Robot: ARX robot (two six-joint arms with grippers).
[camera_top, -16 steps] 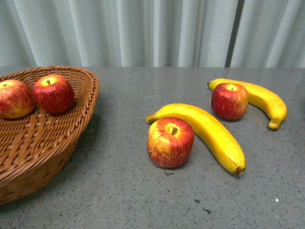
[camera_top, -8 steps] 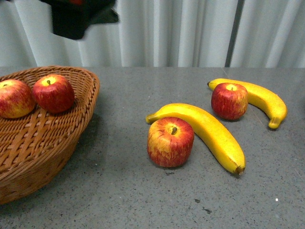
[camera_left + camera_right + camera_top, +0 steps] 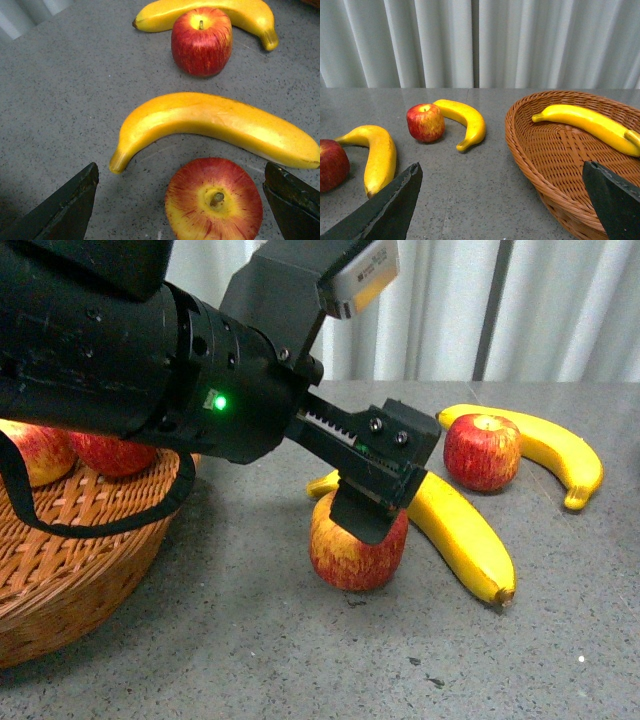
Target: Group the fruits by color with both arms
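**Two Fingers Astride the Near Apple: Closing the Left Hand**

We find the left hand [image 3: 180, 172] spread wide and holding nothing, one finger on each side of the near apple [image 3: 214, 201]. That apple stands stem-up on the bench [image 3: 60, 100], and neither finger touches it. The near banana [image 3: 215, 125] lies just beyond it; we cannot tell whether the two touch. The right hand [image 3: 501, 170] is likewise wide and empty, facing a basket [image 3: 545, 165] that holds a banana [image 3: 590, 122].

1. We judge the step in hand to be the grasp of the near apple.
2. We lower straight down until the fingers flank the apple's widest part.
3. We keep clear of the near banana, since a nudge could roll it.
4. We close evenly; the skin looks smooth and round, so an off-centre grip could squeeze the apple out.
5. We lift vertically before carrying toward the left basket [image 3: 60, 570], where red apples [image 3: 110, 452] lie.
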